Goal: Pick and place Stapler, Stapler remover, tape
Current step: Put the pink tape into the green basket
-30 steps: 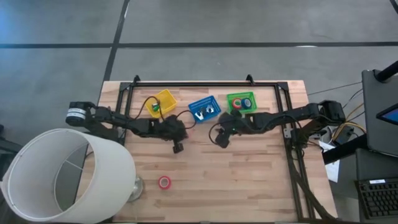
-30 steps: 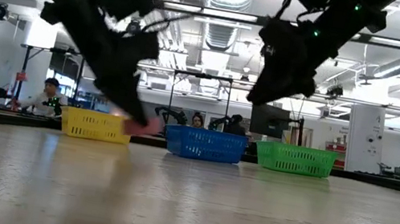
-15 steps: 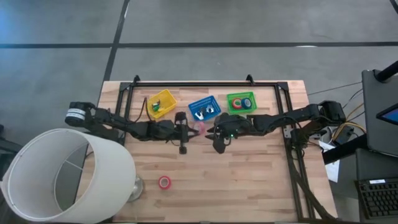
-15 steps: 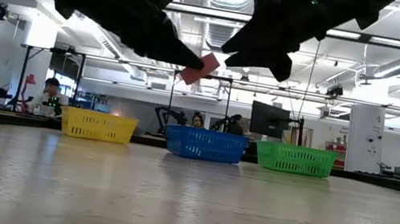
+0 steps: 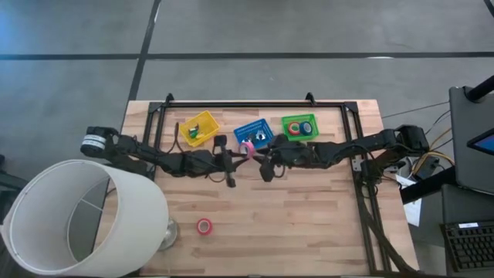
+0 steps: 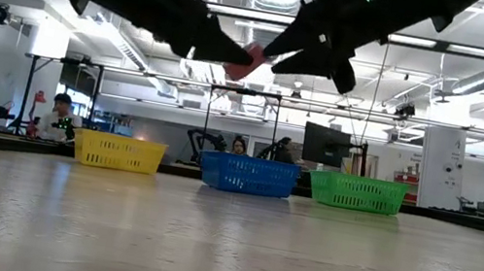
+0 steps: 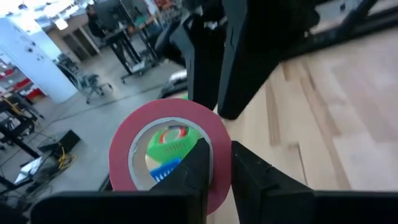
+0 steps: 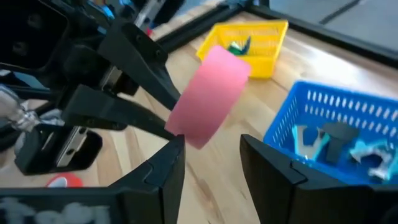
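A pink tape roll [image 5: 247, 148] is held in the air by my left gripper [image 5: 241, 152], just in front of the blue basket [image 5: 253, 133]. It also shows in the left wrist view [image 7: 165, 155] and the right wrist view [image 8: 208, 102]. My right gripper [image 8: 211, 155] is open. Its fingertips point at the roll from the table's right, close to it and apart from it as far as shows. A second red tape roll [image 5: 204, 226] lies flat on the table near the front edge. My left gripper pinches the roll's wall [image 7: 221, 163], one finger [image 7: 199, 165] inside the hollow centre and one [image 7: 249, 177] outside. The fingers come about level from the table's left. The roll is lifted clear of the table, standing on edge and tilted.
A yellow basket [image 5: 199, 127], the blue basket with stapler removers, and a green basket [image 5: 299, 126] with tape rolls stand in a row at the far side. A large white cylinder [image 5: 85, 216] fills the near left corner. A black frame [image 5: 255, 104] edges the table.
My left gripper has lifted the pink roll off the table, carrying it up and toward the far right, to in front of the blue basket. My right gripper has moved left toward the roll until its fingertips stand beside it.
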You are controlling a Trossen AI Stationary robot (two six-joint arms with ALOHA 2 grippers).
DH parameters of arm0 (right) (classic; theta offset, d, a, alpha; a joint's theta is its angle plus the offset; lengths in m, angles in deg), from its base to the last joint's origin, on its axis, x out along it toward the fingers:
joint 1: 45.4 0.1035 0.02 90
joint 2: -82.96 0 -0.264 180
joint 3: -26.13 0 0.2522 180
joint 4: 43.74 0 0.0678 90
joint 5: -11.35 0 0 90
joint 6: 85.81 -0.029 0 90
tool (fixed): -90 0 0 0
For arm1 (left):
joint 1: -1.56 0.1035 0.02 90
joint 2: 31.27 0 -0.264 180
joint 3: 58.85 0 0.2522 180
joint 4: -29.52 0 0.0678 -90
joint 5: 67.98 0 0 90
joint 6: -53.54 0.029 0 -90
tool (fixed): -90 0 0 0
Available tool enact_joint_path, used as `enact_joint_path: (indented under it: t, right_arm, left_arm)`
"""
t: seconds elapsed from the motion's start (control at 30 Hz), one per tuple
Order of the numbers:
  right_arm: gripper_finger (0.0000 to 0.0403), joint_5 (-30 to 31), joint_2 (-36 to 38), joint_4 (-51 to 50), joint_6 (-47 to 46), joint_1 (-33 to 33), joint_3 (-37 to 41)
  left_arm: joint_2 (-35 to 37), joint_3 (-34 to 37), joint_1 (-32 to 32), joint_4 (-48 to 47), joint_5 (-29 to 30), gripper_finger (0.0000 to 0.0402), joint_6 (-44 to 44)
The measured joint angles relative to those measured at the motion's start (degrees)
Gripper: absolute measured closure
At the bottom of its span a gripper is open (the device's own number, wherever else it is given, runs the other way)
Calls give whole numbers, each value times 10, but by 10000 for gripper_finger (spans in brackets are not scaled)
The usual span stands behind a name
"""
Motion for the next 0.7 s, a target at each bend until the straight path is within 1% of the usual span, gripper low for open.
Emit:
enact_joint_path:
  t: [0.1, 0.3, 0.57, 0.7]
  right_arm:
    - [250, 0, 0, 22, 20, 0, 0]
    - [254, 2, -3, 51, 21, 0, 1]
    - [248, 32, -30, 108, 23, 0, 2]
    - [243, 73, -40, 129, 22, 1, 1]
  left_arm:
    - [0, 0, 0, 13, 0, 355, -3]
    - [0, 0, -1, 21, -6, 356, -5]
    - [0, -5, -1, 16, 8, 355, -8]
    - [0, -5, -1, 20, 5, 354, -12]
